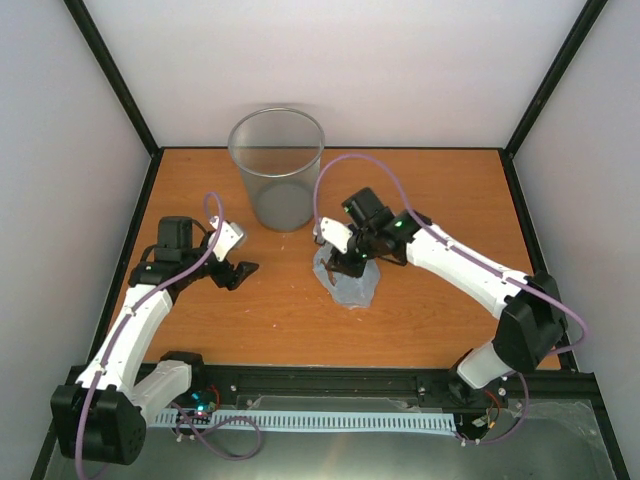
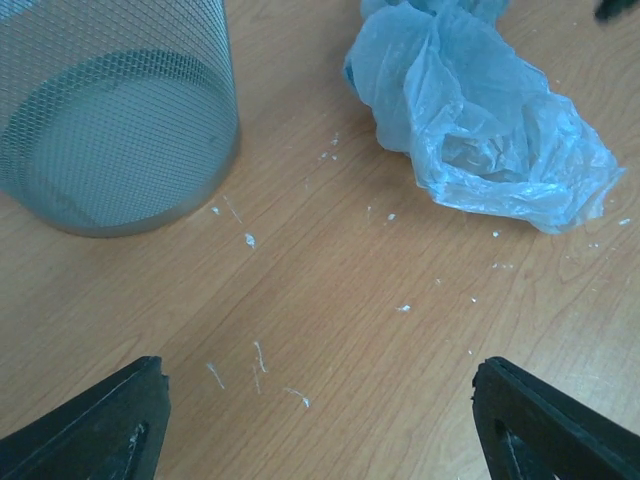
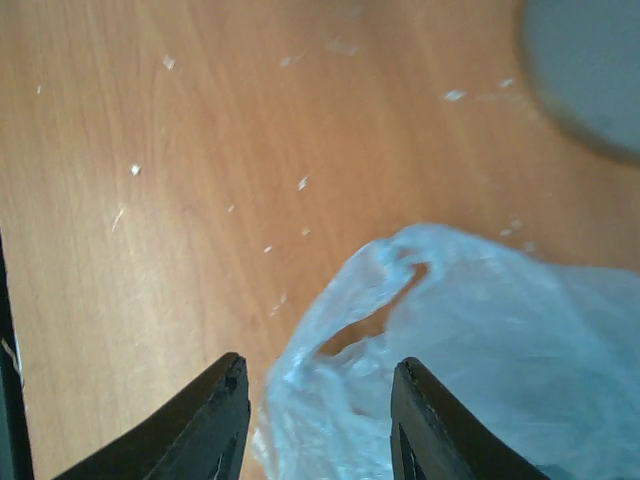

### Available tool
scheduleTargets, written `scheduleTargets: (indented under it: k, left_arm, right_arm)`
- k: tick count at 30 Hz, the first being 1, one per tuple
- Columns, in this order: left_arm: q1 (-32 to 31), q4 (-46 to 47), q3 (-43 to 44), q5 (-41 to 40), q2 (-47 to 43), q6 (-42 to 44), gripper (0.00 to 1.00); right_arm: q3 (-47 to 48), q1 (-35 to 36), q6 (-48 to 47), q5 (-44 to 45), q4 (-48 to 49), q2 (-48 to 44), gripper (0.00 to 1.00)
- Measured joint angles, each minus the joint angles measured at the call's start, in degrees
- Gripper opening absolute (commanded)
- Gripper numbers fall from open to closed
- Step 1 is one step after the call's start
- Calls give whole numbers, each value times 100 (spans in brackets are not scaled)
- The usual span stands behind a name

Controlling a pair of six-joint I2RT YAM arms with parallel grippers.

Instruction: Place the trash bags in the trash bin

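Note:
The trash bin, a round translucent grey wastebasket, stands upright at the back middle of the table; its base also shows in the left wrist view. A crumpled pale blue trash bag lies on the table in front of it, also seen in the left wrist view. My right gripper is over the bag, jaws open with the bag still below them. My left gripper is open and empty, well above bare wood left of the bag.
The wooden table is enclosed by white walls with black frame posts. Small white flecks dot the wood. A black rail runs along the near edge.

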Motion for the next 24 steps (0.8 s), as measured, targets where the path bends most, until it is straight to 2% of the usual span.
scheduleTargets:
  k: [7, 15, 20, 24]
  left_arm:
    - [79, 127, -33, -66, -120, -70, 84]
    - [92, 129, -33, -153, -127, -66, 84]
    - [101, 129, -33, -170, -173, -63, 85]
    - [105, 129, -33, -173, -179, -63, 85]
  right_arm:
    - [-238, 426, 31, 382, 66, 317, 40]
    - [-212, 472, 330, 772, 334, 1040, 49]
    - [-212, 492, 588, 951, 533, 1379, 58]
    - [-195, 494, 793, 1207, 660, 1700, 59]
